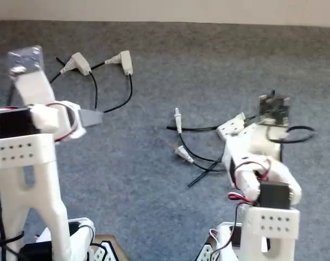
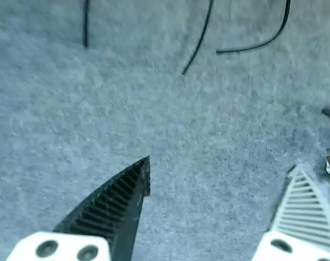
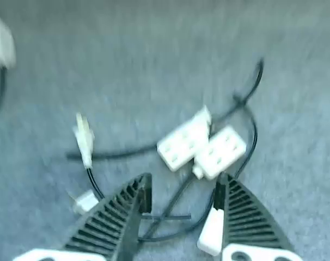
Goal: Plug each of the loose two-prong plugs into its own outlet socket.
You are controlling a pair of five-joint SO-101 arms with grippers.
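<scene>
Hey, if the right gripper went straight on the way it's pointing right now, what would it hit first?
The right gripper, open, would probably meet the black cords crossing its opening first, then the two white outlet sockets side by side just beyond. How far below it they lie is unclear.

A grey felt-like cloth lies under everything, and a pale strip runs along its far edge.
</scene>
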